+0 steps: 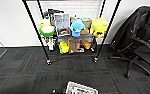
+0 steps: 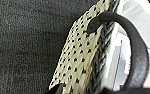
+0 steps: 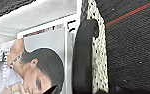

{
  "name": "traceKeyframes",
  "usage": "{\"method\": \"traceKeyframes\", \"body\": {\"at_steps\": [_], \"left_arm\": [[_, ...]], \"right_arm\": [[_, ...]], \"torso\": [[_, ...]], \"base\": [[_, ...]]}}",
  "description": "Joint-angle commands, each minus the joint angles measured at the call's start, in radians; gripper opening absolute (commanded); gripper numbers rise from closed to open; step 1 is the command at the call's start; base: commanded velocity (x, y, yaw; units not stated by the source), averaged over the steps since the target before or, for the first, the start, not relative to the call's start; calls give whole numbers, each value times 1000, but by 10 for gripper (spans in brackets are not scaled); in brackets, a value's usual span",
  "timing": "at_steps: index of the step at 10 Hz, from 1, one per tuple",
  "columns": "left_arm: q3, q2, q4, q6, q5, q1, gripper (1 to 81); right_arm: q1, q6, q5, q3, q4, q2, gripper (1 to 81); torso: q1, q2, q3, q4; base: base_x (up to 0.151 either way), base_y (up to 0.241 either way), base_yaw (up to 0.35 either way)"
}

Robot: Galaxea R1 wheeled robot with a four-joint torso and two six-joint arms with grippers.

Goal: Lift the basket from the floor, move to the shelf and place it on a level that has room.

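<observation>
The basket (image 1: 81, 88) shows its white rim at the near edge of the head view, over the dark grey floor (image 1: 73, 68). My left gripper (image 2: 91, 57) is open at its beige woven side (image 2: 76, 60), a dark handle arching over the rim. On the opposite side my right gripper (image 3: 73, 75) is open at the rim, beside a printed picture (image 3: 38, 62) lying inside. The shelf (image 1: 73, 32) stands straight ahead against the wall. The two tiers I see are crowded with toys, bowls and a magazine, so I cannot tell which level has room.
A black office chair (image 1: 138, 37) stands right of the shelf, its legs reaching onto the carpet. A white wall (image 1: 11, 22) runs behind the shelf. Open carpet with thin red stripes (image 1: 56, 60) lies between me and the shelf's casters.
</observation>
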Motion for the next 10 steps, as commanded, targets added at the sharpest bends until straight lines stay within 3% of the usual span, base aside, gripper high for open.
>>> {"method": "traceKeyframes", "body": {"at_steps": [1,7,8,9,10], "left_arm": [[23,3,3,5,38,-125,811],[111,-26,4,5,47,-139,811],[138,-40,3,3,47,-139,811],[164,-53,4,3,47,-138,10],[171,-57,6,3,47,-136,10]], "right_arm": [[127,77,-21,18,5,-26,811],[127,88,-21,103,4,-92,811],[125,88,-21,104,4,-92,10],[125,88,-21,107,4,-92,10],[128,88,-21,110,5,-92,10]], "torso": [[0,0,0,0],[0,0,0,0],[0,0,0,0],[0,0,0,0],[0,0,0,0]], "base": [[0,0,0],[0,0,0],[0,0,0],[0,0,0],[0,0,0]]}}
